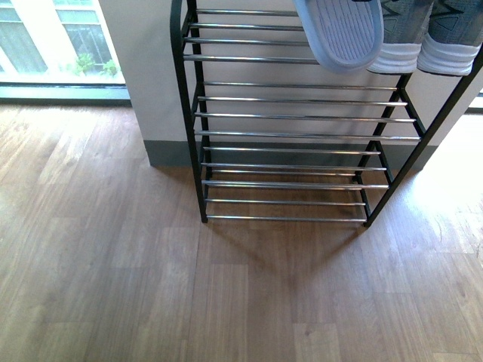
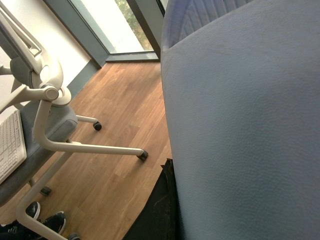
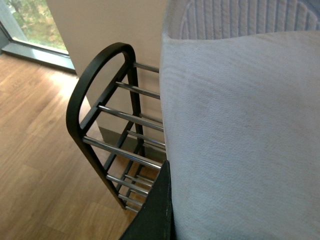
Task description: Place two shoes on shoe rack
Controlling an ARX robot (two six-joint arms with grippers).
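1. Floor (image 1: 113, 264): bare wood, wide open room in front of the rack; a wall stands behind it.
2. Shoe rack (image 1: 302, 136): every bar in view on the lower tiers is empty. The black side frames narrow the way in.
3. Shoe, left wrist view (image 2: 240, 125): its sole fills the right half of the picture. Left fingers hidden, but shut; I cannot tell their hold.
4. Shoe, right wrist view (image 3: 240, 140): white sole close up, just beside the rack's arched end. My right fingers are shut too; I cannot tell their hold either.
5. Ribbed sole (image 1: 343, 34): tilted above the upper bars, apparently not set down.
6. Two grey, white-soled shapes (image 1: 396, 53): top right, cropped, seating unclear.

Judgement: placing unfinished.
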